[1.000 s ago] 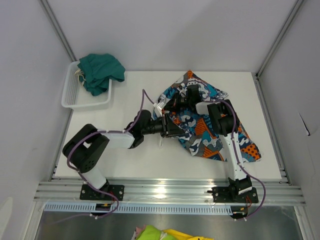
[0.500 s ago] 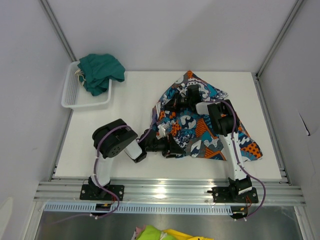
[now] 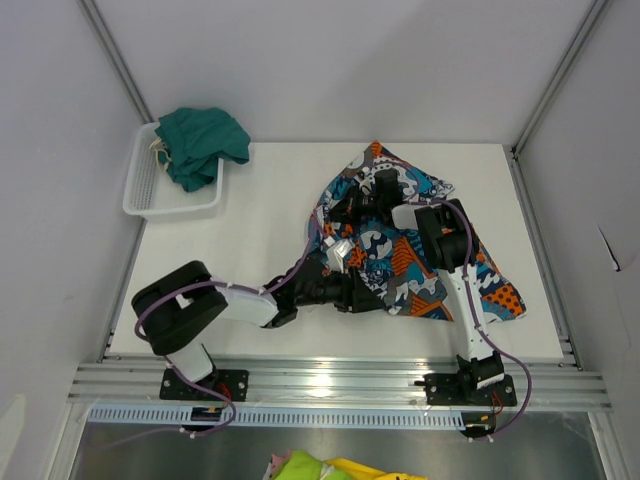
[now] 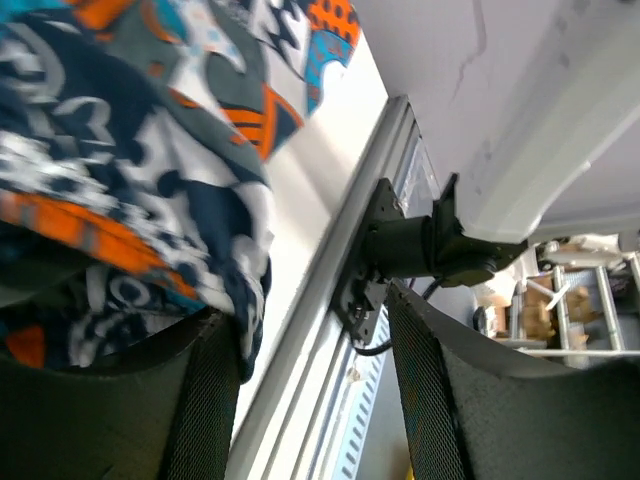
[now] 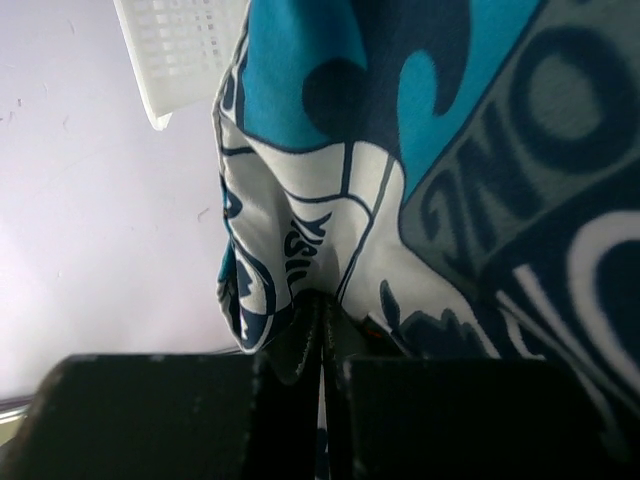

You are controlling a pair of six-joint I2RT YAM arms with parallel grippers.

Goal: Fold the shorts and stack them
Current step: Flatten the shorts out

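The white mesh basket (image 3: 141, 187) sat at the 10 o'clock corner of the table (image 3: 250, 210). It held only the dark teal-green shorts (image 3: 205, 138), bunched in a heap. The heap spilled over the basket's far rim and its 3 o'clock side. The white drawstring (image 3: 159, 151) showed at the heap's 9 o'clock edge, inside the basket.

The patchwork shorts (image 3: 490, 285) were outside any container. They lay rumpled on the table from its centre out toward 4 o'clock, well apart from the basket.

The right gripper (image 5: 322, 318) reached in over the patchwork shorts toward 11 o'clock. Its jaws were pressed together on a fold of the printed cloth, and the fabric rose straight out of the pinch. A corner of the basket showed past the cloth at 11 o'clock in that wrist view.

The left gripper (image 4: 308, 318) hung above the table at the 7 o'clock edge of the patchwork shorts with its jaws spread wide. Cloth draped down beside its left finger (image 4: 205, 400), but nothing was clamped. The gap between the fingers showed the table edge and the metal rail (image 4: 395, 140).
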